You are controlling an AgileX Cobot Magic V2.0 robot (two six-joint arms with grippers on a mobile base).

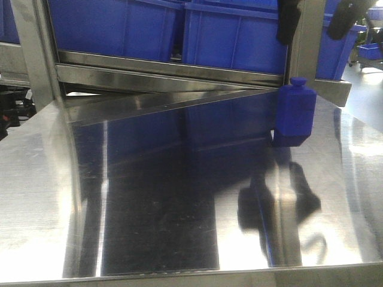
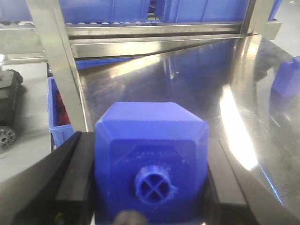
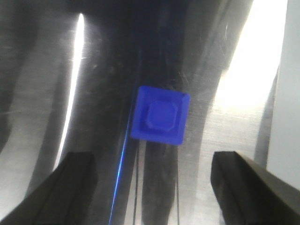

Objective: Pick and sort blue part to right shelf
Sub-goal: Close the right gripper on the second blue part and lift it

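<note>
Blue part upright, right jaws spread, cropped, left jaws clamp bevelled block

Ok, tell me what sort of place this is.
Probably a factory or warehouse parts-sorting station. A steel rack is loaded with big blue plastic crates. A polished steel table sits in front of it, and a small blue plastic part stands on the table.
</note>
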